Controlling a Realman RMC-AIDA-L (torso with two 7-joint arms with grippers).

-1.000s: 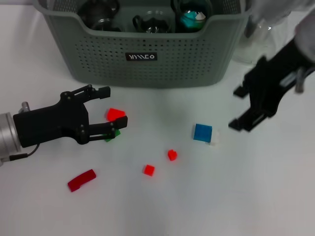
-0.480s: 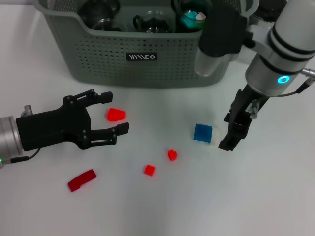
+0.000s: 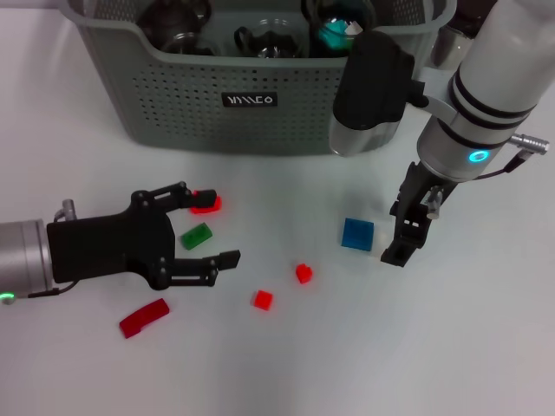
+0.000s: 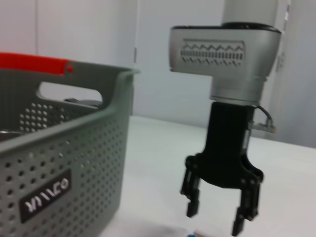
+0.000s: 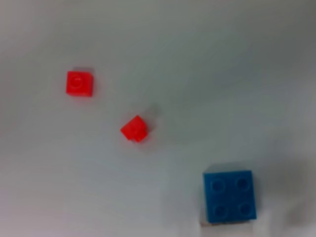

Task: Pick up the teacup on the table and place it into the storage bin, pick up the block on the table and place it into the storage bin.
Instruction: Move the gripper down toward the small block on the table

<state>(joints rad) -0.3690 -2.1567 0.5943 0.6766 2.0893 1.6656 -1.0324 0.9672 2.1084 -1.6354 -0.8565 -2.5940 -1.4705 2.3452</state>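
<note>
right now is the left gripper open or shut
Open. In the head view the left gripper has its fingers spread on either side of the green block, which lies on the table, not clamped.

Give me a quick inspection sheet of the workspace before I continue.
Surface: white table, blocks scattered.
Job's things: storage bin at the back, glassware inside; blue block; green block; small red blocks; no teacup seen on the table.
Clutter: curved red piece; red block.
Grippers: left gripper open around the green block; right gripper open, beside the blue block.
Cables: thin lead at the right wrist.
Surroundings: pale wall panels behind the table.
</note>
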